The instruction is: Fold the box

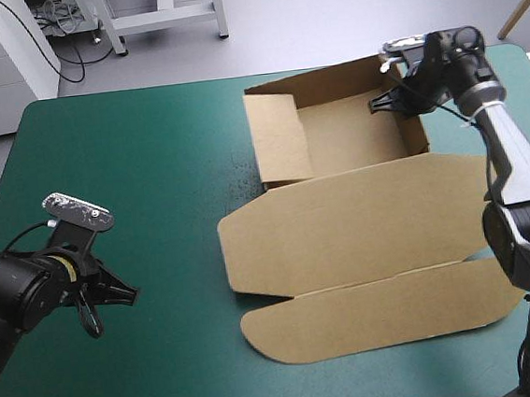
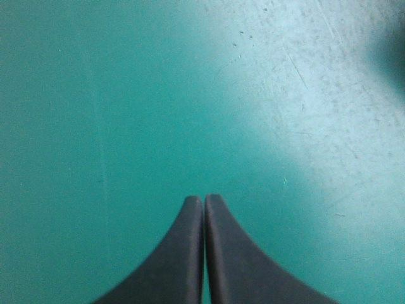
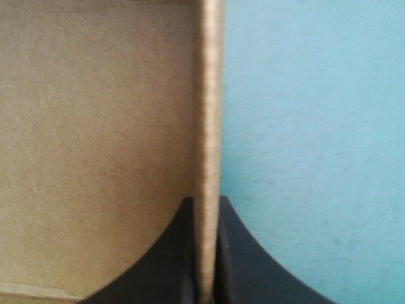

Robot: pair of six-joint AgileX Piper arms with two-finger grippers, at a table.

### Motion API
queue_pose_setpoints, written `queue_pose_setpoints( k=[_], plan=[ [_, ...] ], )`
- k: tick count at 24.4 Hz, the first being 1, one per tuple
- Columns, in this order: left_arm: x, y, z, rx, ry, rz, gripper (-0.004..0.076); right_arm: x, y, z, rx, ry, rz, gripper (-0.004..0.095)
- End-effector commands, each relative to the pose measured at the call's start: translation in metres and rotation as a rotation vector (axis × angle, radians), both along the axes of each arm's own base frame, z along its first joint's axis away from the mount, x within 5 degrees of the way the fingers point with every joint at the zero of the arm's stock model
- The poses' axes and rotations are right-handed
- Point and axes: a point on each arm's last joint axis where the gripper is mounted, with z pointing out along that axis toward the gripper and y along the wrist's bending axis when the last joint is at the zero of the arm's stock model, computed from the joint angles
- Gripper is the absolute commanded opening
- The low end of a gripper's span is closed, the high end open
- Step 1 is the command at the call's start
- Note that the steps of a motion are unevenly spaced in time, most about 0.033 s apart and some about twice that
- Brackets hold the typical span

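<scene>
The right tool [image 3: 205, 204] pinches the right wall of the box [image 1: 360, 213], nearest it; the left tool [image 2: 204, 201], pressed together, hovers well apart over the table [image 1: 140, 173]

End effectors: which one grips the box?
The right end effector, shut on the right wall of the box; the left end effector is shut on nothing, over teal-green cover.

We see the box [image 1: 361, 217] as matt brown board, its faces smooth with a faint grain. Its cut edge at the right tool [image 3: 205, 206] looks finely ribbed. The table [image 1: 150, 172] has a smooth teal-green cover with a soft sheen, finely scratched and speckled under the light. The left tool [image 2: 204, 199] has black fingers [image 2: 183, 259], matt and smooth.
</scene>
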Motion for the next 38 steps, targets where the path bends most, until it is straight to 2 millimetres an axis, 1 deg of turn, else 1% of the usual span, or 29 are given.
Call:
queue_pose_setpoints(
  k=[1, 3, 4, 5, 6, 7, 8, 10, 12, 16, 17, 21, 23, 24, 28, 30, 32, 33, 37, 38],
  plan=[
    [-0.001, 0.002, 0.010, -0.008, -0.054, 0.009, -0.0010, -0.013, -0.052, 0.055, -0.010, -0.178, -0.096, -0.0019],
    [-0.001, 0.002, 0.010, -0.008, -0.054, 0.009, -0.0010, -0.014, -0.082, 0.056, -0.019, -0.187, -0.161, -0.0019],
    [-0.001, 0.002, 0.010, -0.006, -0.056, 0.009, -0.0010, -0.016, -0.108, 0.054, -0.026, -0.182, -0.217, -0.0019],
    [-0.001, 0.002, 0.010, -0.006, -0.055, 0.009, -0.0010, -0.018, -0.122, 0.053, -0.026, -0.180, -0.252, -0.0019],
    [-0.001, 0.002, 0.010, -0.006, -0.058, 0.009, -0.0010, -0.021, -0.145, 0.049, -0.010, -0.172, -0.320, -0.0019],
    [-0.001, 0.002, 0.010, -0.003, -0.061, 0.009, -0.0010, -0.022, -0.156, 0.046, 0.002, -0.166, -0.351, -0.0019],
    [0.000, 0.003, 0.010, -0.002, -0.062, 0.009, -0.0010, -0.024, -0.176, 0.040, 0.018, -0.153, -0.397, -0.0019],
    [0.000, 0.003, 0.010, 0.002, -0.064, 0.010, -0.0010, -0.027, -0.197, 0.030, 0.046, -0.128, -0.444, -0.0019],
    [0.000, 0.004, 0.010, 0.010, -0.068, 0.011, -0.0010, -0.027, -0.208, 0.021, 0.049, -0.105, -0.467, -0.0019],
    [0.000, 0.004, 0.011, 0.017, -0.072, 0.013, -0.0010, -0.021, -0.220, 0.002, 0.036, -0.068, -0.486, -0.0012],
    [0.000, 0.004, 0.011, 0.017, -0.072, 0.013, -0.0010, -0.019, -0.221, -0.003, 0.042, -0.060, -0.487, 0.0009],
    [0.000, 0.005, 0.010, 0.020, -0.064, 0.015, -0.0010, -0.016, -0.222, -0.009, 0.041, -0.052, -0.484, 0.0135],
    [0.000, 0.005, 0.010, 0.020, -0.064, 0.015, -0.0010, -0.016, -0.222, -0.009, 0.039, -0.060, -0.483, 0.0219],
    [0.000, 0.005, 0.010, 0.020, -0.064, 0.015, -0.0010, -0.016, -0.222, -0.008, 0.033, -0.061, -0.479, 0.0279],
    [0.000, 0.005, 0.010, 0.020, -0.064, 0.015, -0.0010, -0.016, -0.222, -0.007, 0.030, -0.067, -0.477, 0.0578],
    [0.000, 0.005, 0.010, 0.020, -0.064, 0.015, -0.0010, -0.017, -0.222, -0.002, 0.025, -0.070, -0.470, 0.0731],
    [0.000, 0.005, 0.010, 0.020, -0.064, 0.015, -0.0010, -0.018, -0.221, 0.003, 0.024, -0.075, -0.469, 0.0772],
    [0.000, 0.005, 0.010, 0.020, -0.064, 0.015, -0.0010, -0.019, -0.221, 0.005, 0.024, -0.075, -0.468, 0.0772],
    [0.000, 0.005, 0.010, 0.020, -0.064, 0.015, -0.0010, -0.027, -0.217, 0.028, 0.013, -0.114, -0.451, 0.0762],
    [0.000, 0.005, 0.010, 0.020, -0.064, 0.015, -0.0010, -0.030, -0.216, 0.038, 0.007, -0.140, -0.449, 0.0749]
  ],
)
